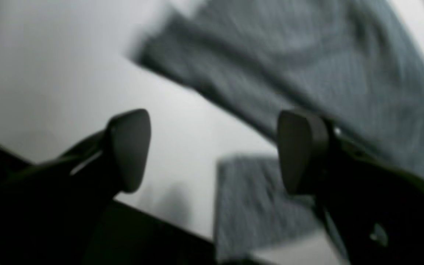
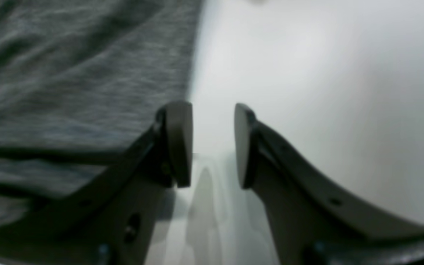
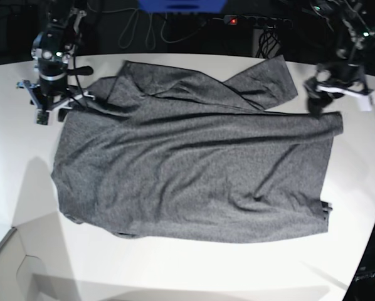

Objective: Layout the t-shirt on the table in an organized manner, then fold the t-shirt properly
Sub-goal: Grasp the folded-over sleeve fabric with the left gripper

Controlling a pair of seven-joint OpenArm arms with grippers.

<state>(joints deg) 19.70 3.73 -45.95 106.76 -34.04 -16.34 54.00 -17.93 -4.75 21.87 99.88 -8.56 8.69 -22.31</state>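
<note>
**Shirt spread on table, both claws empty**

Left wrist view: The left gripper point(image 1: 214, 151) stands wide open, nothing between its pads. The frame is blurred. Beyond the pads the shirt point(image 1: 307, 73) lies on the white table point(image 1: 50, 66), one straight cloth edge running diagonally across the view. A second patch of grey cloth shows low between the fingers; which part of the shirt it is cannot be told. The table's dark edge crosses the lower left of the frame.

Right wrist view: The right gripper point(image 2: 212, 145) is partly open, a narrow gap between the pads, holding nothing. Bare table point(image 2: 326, 92) shows through the gap. The shirt point(image 2: 68, 73) fills the left of the frame, its edge just beside the left-hand finger. Whether that finger touches the cloth cannot be told.

Base view: The shirt point(image 3: 194, 169) lies spread over the middle of the table point(image 3: 175, 269), wrinkled, with a sleeve folded over near the far edge. The right gripper point(image 3: 59, 106) sits at the shirt's far-left corner, near the table's far-left edge. The left gripper point(image 3: 316, 100) sits at the shirt's far-right corner, near the table's right edge. The near edge of the table is bare.
</note>
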